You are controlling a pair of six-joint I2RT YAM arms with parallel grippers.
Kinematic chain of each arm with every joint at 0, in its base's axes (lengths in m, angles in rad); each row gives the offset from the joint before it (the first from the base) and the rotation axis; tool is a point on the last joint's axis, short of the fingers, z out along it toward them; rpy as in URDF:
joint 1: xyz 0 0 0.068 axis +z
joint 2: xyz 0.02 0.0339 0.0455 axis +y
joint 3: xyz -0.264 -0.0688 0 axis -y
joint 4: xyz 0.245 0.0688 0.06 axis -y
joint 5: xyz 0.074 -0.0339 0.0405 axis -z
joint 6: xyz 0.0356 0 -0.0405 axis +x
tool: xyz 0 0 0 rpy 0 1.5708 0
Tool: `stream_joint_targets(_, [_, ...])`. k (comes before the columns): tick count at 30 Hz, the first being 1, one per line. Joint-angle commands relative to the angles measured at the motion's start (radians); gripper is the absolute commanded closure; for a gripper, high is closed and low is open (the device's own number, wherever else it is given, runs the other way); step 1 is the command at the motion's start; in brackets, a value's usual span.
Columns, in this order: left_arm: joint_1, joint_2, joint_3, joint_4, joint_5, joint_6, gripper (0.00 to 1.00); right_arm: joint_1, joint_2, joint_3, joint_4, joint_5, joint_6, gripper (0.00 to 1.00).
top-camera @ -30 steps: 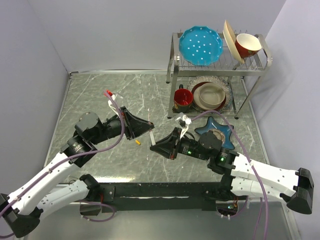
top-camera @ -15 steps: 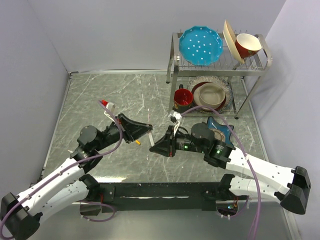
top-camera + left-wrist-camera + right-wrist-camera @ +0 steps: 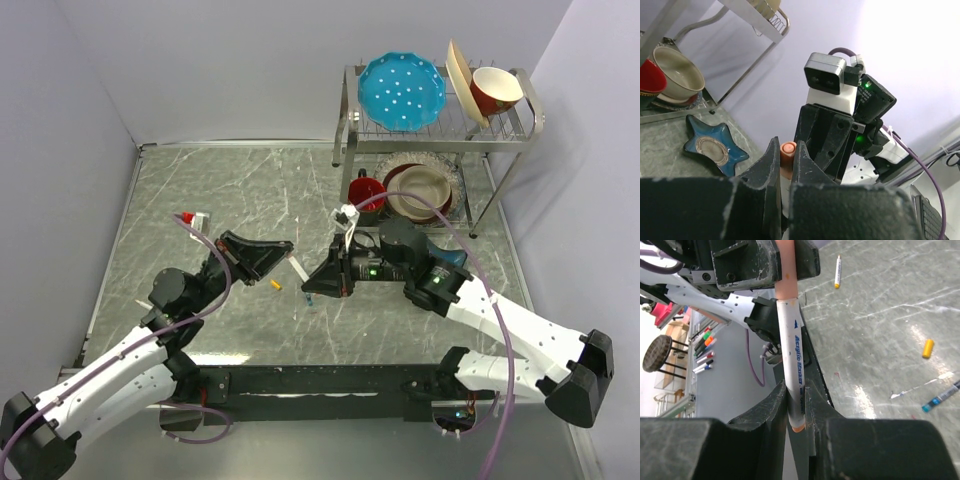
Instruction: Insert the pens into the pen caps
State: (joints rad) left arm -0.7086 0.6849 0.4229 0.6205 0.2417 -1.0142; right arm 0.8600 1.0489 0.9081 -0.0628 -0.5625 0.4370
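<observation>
1. Our left gripper [image 3: 786,151] is clenched on the pink cap [image 3: 786,270]. Our right gripper [image 3: 795,391] pinches the white pen [image 3: 791,350] low on its barrel.
2. Pen and cap meet end to end in the air above the table [image 3: 200,190].
3. We judge the push should run straight along the barrel, with both grips firm, until the cap seats.
4. The yellow cap [image 3: 927,348] and the dark pen [image 3: 942,397] lie on the table.
5. A second ago the left fingers were looser. Both wrists have since turned counterclockwise.
</observation>
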Motion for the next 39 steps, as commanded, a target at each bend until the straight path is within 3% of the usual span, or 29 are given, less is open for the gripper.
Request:
stream_joint_targets(1, [-0.100, 0.019, -0.069, -0.255, 0.338, -0.035, 0.99, -0.108, 0.012, 0.228, 0.391, 0.256, -0.041, 1.00])
stream_joint_targets(10, [-0.178, 0.065, -0.105, -0.116, 0.297, -0.141, 0.99, -0.134, 0.106, 0.298, 0.415, 0.213, -0.043, 1.00])
stream_joint_targets(19, [-0.275, 0.119, -0.070, -0.174, 0.223, -0.096, 0.99, -0.156, 0.102, 0.250, 0.505, 0.191, -0.017, 1.00])
stream_joint_targets(23, [-0.273, 0.073, 0.028, -0.399, 0.125, 0.006, 0.99, -0.157, 0.071, 0.223, 0.460, 0.214, -0.041, 1.00])
stream_joint_targets(25, [-0.270, 0.084, 0.153, -0.612, 0.015, 0.070, 0.99, -0.157, 0.046, 0.198, 0.420, 0.207, -0.049, 1.00])
stream_joint_targets(29, [-0.256, 0.163, 0.272, -0.714, 0.024, 0.148, 0.99, -0.159, 0.005, 0.100, 0.396, 0.223, -0.081, 1.00])
stream_joint_targets(39, [-0.259, 0.235, 0.096, -0.435, 0.211, 0.049, 0.99, -0.208, 0.008, 0.117, 0.440, 0.222, -0.080, 1.00])
